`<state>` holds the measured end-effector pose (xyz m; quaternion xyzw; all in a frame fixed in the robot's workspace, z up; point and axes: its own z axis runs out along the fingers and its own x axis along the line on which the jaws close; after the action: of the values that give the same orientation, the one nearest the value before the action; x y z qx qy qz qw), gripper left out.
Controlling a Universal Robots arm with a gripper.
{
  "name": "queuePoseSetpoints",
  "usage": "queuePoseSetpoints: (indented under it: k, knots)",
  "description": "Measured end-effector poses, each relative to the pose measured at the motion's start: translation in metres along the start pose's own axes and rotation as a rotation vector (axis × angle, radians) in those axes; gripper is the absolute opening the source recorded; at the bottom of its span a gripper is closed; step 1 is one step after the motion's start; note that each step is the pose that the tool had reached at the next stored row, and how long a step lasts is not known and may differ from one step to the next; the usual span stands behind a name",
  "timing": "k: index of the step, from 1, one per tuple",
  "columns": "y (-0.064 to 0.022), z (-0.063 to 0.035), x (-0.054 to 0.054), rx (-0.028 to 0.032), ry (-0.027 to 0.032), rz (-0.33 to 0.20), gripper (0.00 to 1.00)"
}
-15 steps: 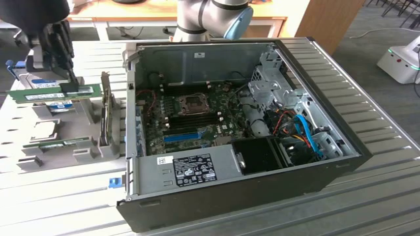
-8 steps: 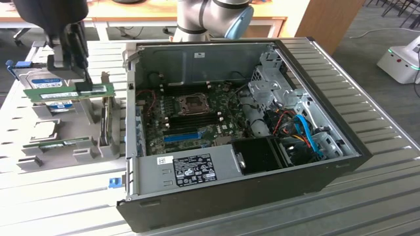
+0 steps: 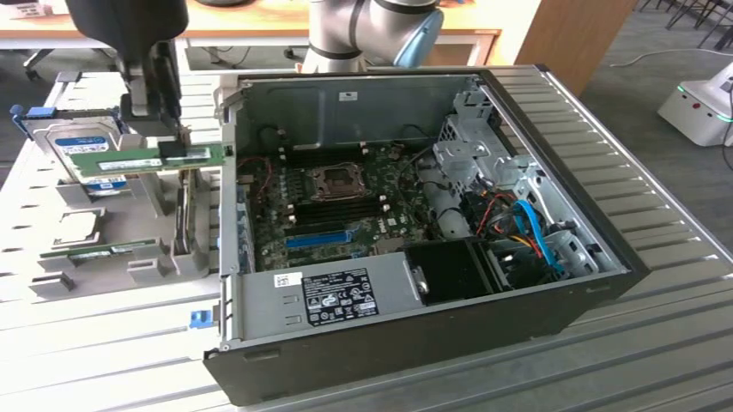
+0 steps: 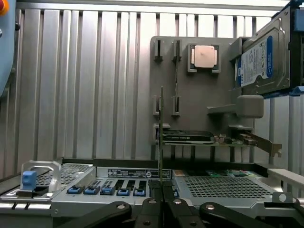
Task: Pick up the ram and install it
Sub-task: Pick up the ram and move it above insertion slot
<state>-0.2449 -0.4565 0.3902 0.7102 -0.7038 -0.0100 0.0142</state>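
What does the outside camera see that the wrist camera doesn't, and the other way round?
The exterior view adds the green motherboard inside the open black computer case, plus the grey robot arm. The wrist view adds an edge-on look at the thin green ram stick, a fine line pinched in the shut black gripper. Both share the stick, the silver hard drive with blue label, the grey holder tray and the ribbed metal table.

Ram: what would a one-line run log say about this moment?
gripper: shut on ram | ram: held over grey holder, outside case | second ram: in holder
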Motion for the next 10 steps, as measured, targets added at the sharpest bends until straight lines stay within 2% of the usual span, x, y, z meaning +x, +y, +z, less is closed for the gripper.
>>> queuePoseSetpoints:
  k: [10]
  knots:
    - [-0.0307,-0.0011,0.000,-0.0064,0.0001,-0.003,0.12]
